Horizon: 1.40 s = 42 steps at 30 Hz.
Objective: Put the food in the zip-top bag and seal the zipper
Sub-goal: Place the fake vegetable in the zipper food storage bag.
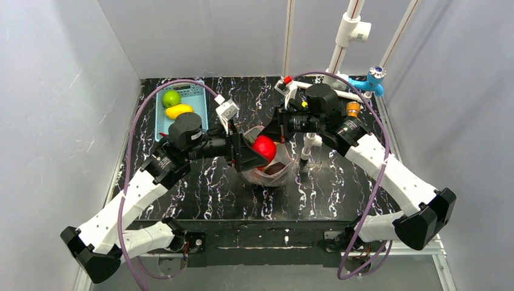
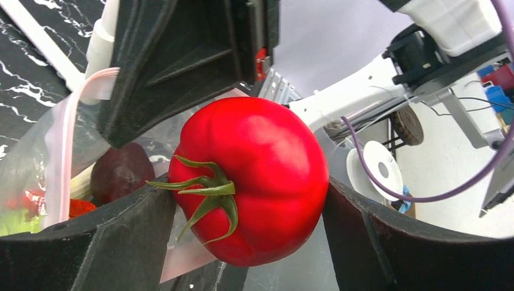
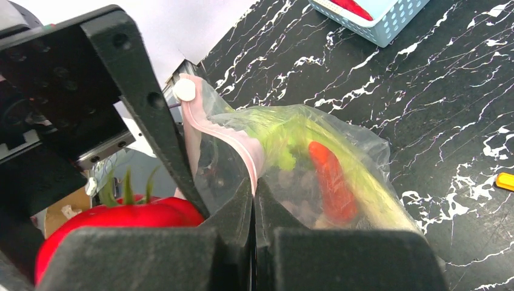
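Note:
My left gripper (image 1: 259, 151) is shut on a round red tomato (image 1: 264, 147) with a green stem and holds it at the mouth of the clear zip-top bag (image 1: 274, 171); it also shows in the left wrist view (image 2: 248, 179). My right gripper (image 3: 254, 188) is shut on the bag's pink zipper strip (image 3: 245, 145) and holds the mouth up. Inside the bag lie a red chili (image 3: 330, 182), the green leek (image 3: 285, 136) and a dark red round piece (image 2: 121, 173). A round green fruit (image 1: 171, 97) and a yellow oval fruit (image 1: 179, 111) sit in the basket.
The light blue slotted basket (image 1: 197, 94) stands at the back left of the black marbled table (image 1: 212, 188). White pipes and a blue fitting (image 1: 371, 82) stand at the back right. A small orange piece (image 3: 504, 180) lies on the table right of the bag.

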Tool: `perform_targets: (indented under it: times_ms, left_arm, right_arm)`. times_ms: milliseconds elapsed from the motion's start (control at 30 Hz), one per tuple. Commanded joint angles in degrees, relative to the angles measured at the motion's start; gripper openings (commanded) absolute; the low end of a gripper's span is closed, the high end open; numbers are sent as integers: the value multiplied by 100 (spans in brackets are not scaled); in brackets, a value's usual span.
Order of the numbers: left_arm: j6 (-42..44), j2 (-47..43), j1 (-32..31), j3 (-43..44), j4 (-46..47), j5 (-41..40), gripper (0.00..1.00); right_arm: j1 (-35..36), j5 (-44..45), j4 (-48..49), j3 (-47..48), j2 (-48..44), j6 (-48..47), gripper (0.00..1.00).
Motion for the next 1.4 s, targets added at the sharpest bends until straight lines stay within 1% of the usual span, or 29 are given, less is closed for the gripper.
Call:
perform_targets:
  times_ms: [0,33,133,200,233,267,400,467,600,633,900,1033,1133,1233,1300,1367]
  left_arm:
    - [280,-48,-74,174,-125,-379,41]
    - [301,-49,-80,185,-201,-481,48]
    - [348,-71,-83,223,-380,-737,58]
    - [373,-92,-80,265,-488,-935,67]
    - [396,-106,-83,289,-516,-997,73]
    - [441,-104,-77,310,-553,-1013,77]
    - [521,-98,-83,367,-670,-1073,83]
    - [525,-117,-77,376,-680,-1057,90]
    - [537,-122,-82,383,-688,-993,94]
    - [541,-122,-83,373,-695,-994,97]
    - [627,-288,-76,462,-778,-1143,98]
    - [859,-394,-80,762,-1151,-1330,98]
    - [1087,-534,-80,1095,-1501,-1619,98]
    - [1317,-763,-79,1411,-1866,-2155,98]
    - [1427,-942,-75,1588,-2089,-2719,98]
    - [1456,-1124,-76,1696,-2276,-3513,98]
  right_arm:
    - [13,-62,318,-1,-223,77,1]
    - [13,-67,318,2,-224,82,1]
    - [13,-92,326,24,-201,82,1]
    - [13,-105,335,37,-190,83,1]
    - [13,-110,335,38,-183,84,1]
    - [13,-114,335,38,-175,83,1]
    - [13,-121,318,39,-177,67,1]
    - [13,-123,309,43,-187,52,1]
    - [13,-114,309,31,-192,43,1]
    - [13,-114,309,32,-188,44,1]
    - [13,-115,300,5,-218,35,1]
    - [13,-106,299,-14,-241,23,1]
    - [13,-97,283,-14,-255,1,1]
    - [14,-75,274,-30,-276,-16,1]
    - [13,-64,278,-57,-297,-26,1]
    - [13,-58,287,-76,-308,-26,1]
